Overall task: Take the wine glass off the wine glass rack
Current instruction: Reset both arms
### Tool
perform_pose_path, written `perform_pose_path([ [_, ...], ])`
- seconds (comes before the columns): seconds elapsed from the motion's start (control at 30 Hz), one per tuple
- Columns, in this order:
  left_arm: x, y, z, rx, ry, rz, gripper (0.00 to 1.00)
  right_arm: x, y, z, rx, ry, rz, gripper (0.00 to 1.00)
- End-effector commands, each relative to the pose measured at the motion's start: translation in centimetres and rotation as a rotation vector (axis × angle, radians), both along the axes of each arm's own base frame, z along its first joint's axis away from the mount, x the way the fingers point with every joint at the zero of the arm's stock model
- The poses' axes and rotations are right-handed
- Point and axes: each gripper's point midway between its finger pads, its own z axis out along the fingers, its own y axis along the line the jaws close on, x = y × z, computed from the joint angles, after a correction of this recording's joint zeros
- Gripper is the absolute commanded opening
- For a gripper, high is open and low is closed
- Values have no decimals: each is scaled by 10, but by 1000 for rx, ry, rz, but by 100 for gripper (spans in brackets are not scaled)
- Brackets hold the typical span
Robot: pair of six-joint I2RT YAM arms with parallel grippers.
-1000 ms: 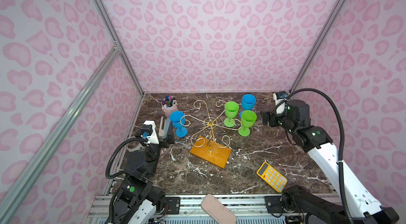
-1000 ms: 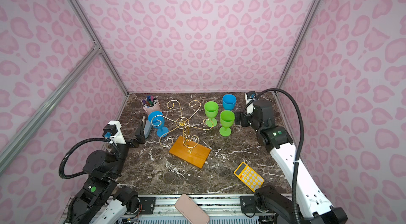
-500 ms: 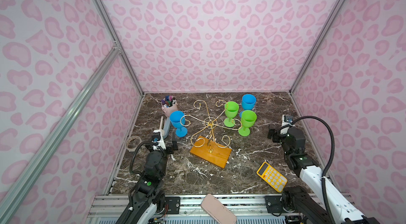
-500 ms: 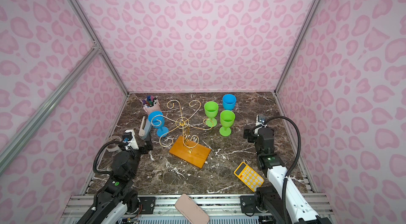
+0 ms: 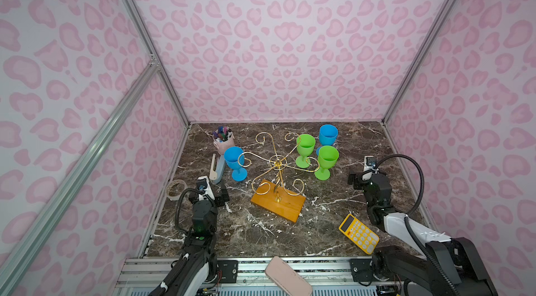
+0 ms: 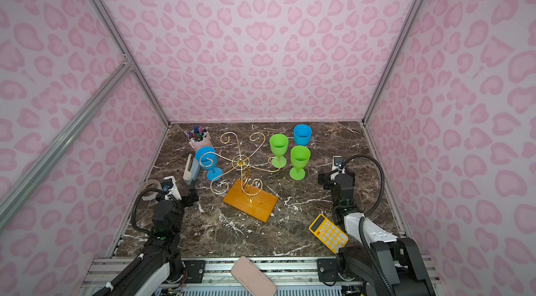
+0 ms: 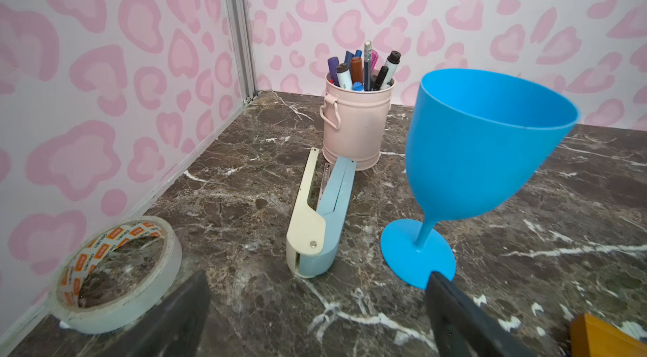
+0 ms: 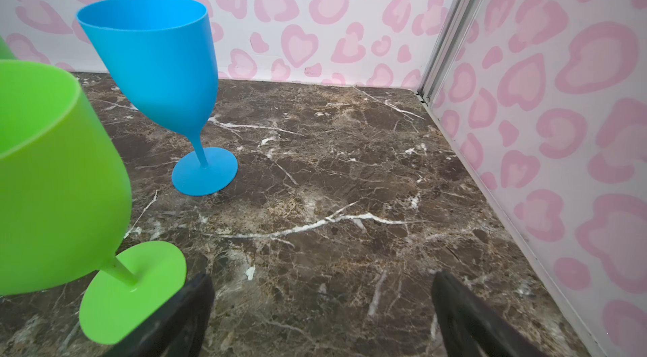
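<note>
Wine glass (image 7: 483,148), blue, standing just ahead of wide-open empty left claw (image 7: 317,285): likely light, rigid, slick plastic, grab the stem.

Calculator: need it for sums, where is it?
In both top views the calculator lies front right on the table, beside the right arm, right of the rack.

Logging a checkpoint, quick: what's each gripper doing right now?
Left gripper: open, holding nothing.
Right gripper: open, holding nothing.
</note>
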Motion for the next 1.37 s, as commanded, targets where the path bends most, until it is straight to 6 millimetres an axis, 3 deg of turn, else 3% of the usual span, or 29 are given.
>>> perform_pose_path([
  [0.0,12,-2,19,-26,-82,-48,97,6,0,12,-1,-65,-2,99],
  [0.27,62,-15,20,8,-54,-167,99,6,2,12,-7,-71,9,99],
  [0.37,74,-12,8,-4,-22,-169,100,8,1,8,-17,-72,11,99],
  [0.5,76,-13,-2,-7,-30,-180,100,9,2,1,-24,-69,18,99],
  [0.83,82,20,-5,-42,15,39,87,9,1,-5,-18,-61,10,99],
  [0.97,80,11,-4,-22,10,-6,82,9,0,-4,-22,-70,5,99],
  [1.07,83,18,-5,-25,24,39,82,9,-2,-5,-26,-69,-7,99],
  [1.1,84,20,-6,-25,30,55,100,9,-3,-4,-26,-72,-14,99],
  [1.33,82,27,-7,-25,30,118,98,9,-6,-4,-28,-81,-33,99],
])
